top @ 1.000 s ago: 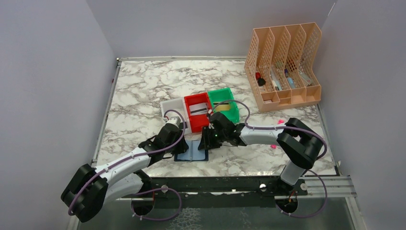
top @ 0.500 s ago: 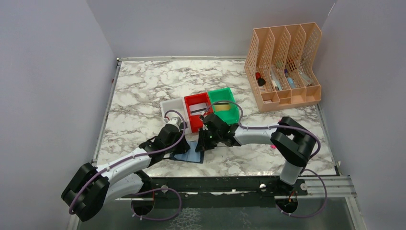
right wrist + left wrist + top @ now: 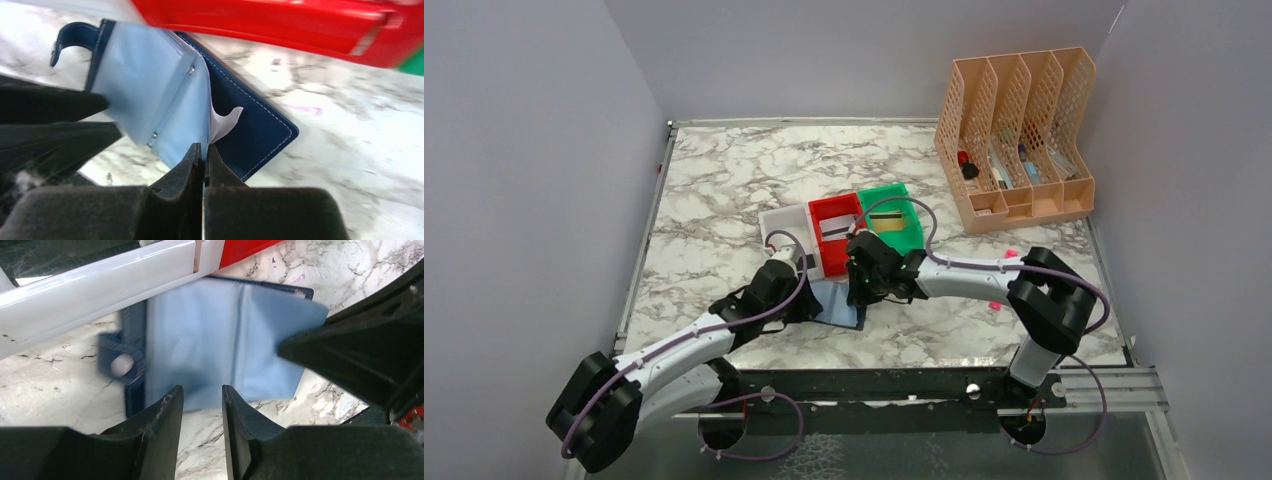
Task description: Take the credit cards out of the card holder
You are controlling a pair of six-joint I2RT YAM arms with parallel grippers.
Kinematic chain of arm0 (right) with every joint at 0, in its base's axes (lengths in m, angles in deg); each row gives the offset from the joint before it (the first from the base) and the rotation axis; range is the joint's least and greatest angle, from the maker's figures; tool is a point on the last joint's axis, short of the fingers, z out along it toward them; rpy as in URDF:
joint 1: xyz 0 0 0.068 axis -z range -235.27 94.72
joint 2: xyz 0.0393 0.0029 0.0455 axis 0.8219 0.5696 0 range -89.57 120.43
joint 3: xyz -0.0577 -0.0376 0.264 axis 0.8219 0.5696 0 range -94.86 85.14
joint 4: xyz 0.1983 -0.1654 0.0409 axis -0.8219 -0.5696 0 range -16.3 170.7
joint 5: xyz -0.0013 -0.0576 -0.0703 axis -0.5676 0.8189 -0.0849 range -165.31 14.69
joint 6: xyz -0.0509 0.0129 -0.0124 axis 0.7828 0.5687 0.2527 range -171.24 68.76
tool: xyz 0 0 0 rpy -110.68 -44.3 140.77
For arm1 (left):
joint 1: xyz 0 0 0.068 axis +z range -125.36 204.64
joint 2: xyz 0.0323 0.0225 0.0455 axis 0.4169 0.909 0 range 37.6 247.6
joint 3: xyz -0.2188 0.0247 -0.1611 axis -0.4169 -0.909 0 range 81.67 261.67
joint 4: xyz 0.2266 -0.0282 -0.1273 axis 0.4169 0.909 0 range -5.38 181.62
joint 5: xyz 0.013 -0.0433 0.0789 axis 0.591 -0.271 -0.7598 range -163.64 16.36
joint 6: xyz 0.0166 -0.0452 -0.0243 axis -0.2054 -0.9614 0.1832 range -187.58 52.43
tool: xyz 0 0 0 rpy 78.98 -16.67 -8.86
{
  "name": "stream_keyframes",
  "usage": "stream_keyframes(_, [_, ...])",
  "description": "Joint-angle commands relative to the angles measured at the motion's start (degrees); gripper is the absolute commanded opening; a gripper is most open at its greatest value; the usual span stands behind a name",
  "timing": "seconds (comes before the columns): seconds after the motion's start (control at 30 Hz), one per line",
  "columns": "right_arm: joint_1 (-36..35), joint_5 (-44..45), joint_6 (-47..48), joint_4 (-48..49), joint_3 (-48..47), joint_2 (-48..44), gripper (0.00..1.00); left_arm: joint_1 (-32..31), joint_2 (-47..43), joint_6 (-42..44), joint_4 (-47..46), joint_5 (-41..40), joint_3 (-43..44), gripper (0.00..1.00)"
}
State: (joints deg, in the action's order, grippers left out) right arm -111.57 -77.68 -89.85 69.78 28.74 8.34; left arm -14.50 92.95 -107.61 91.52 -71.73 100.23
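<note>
Right now the card holder point(image 3: 252, 132) lies open on the worktop point(image 3: 724, 190), at 6 o'clock of the red bin point(image 3: 836, 235). Its sleeves point(image 3: 150, 85) look floppy and slick; my right fingers point(image 3: 189, 172) pinch one's edge, left fingers point(image 3: 162, 425) parted, empty.

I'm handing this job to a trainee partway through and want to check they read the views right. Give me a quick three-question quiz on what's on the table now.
1. True or false: the card holder lies folded shut.
2. Which bin holds the tan-gold card? A white bin, B red bin, C green bin.
3. Fill in: the right gripper's jaws are ___ at the edge of a pale-blue sleeve.
Key: 1 false, it lies open with its sleeves showing; 2 C; 3 shut.
</note>
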Motion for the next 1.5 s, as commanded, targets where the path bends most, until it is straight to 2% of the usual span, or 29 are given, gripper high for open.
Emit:
stream_keyframes(0.0, [-0.1,13.7,3.9,-13.1,-3.0,-0.7,0.01,-0.3,-1.5,0.5,1.6,0.1,0.3,0.39])
stream_keyframes(0.43, [-2.1,24.3,14.1,-21.9,-11.1,5.9,0.02,-0.8,4.7,1.6,-1.4,1.9,2.4,0.4])
stream_keyframes(0.63, [-2.0,10.4,20.8,-18.0,-7.2,-0.4,0.04,-0.9,2.1,1.8,-0.2,1.4,3.4,0.42])
stream_keyframes(0.83, [-2.0,-0.7,25.8,-16.7,-0.7,-6.8,0.05,-1.0,-4.5,1.8,3.0,-0.8,4.8,0.49])
stream_keyframes(0.93, [-2.0,-0.1,24.8,-16.2,1.0,-8.3,0.14,-0.9,-7.0,1.8,3.6,-1.8,5.2,0.55])
stream_keyframes(1.07, [-1.9,6.8,21.5,-20.0,-1.7,-8.0,0.41,-0.9,-7.3,1.7,4.0,-2.2,6.1,0.67])
stream_keyframes(1.17, [-1.8,13.2,18.7,-20.0,-2.6,-11.3,0.6,-0.9,-6.4,1.6,4.3,-3.2,7.6,0.78])
stream_keyframes(1.23, [-1.5,17.5,17.2,-19.0,-2.2,-14.9,0.65,-0.9,-5.8,1.4,5.0,-5.1,9.0,0.84])
stream_keyframes(1.37, [-0.6,29.0,14.4,-15.8,0.9,-22.5,0.7,-0.9,-4.5,-0.8,9.3,-12.8,12.7,0.9])
stream_keyframes(1.47, [1.6,35.7,13.1,-12.2,4.4,-28.0,0.79,-0.9,-4.4,-2.5,13.0,-19.0,15.5,0.94])
